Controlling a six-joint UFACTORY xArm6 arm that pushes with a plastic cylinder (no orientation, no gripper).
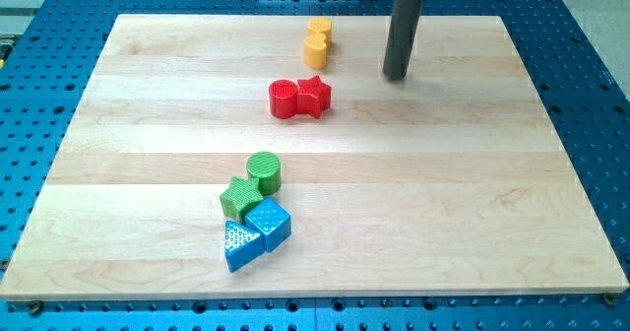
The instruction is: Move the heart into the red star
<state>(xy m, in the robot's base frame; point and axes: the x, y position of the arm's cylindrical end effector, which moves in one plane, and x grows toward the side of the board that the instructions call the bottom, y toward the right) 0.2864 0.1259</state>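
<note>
A yellow heart block [316, 42] lies near the view's top, just left of centre. Below it a red star [314, 97] sits touching a red cylinder [283, 99] on the star's left. The heart and the star are apart, with a small gap of bare board between them. My tip [396, 76] rests on the board to the right of the heart and up-right of the red star, touching no block. The dark rod rises from it to the view's top edge.
A cluster sits lower left of centre: a green cylinder [264, 171], a green star [238, 198], a blue cube [269, 223] and a blue triangle [239, 244]. The wooden board [472, 193] lies on a blue perforated table [591, 85].
</note>
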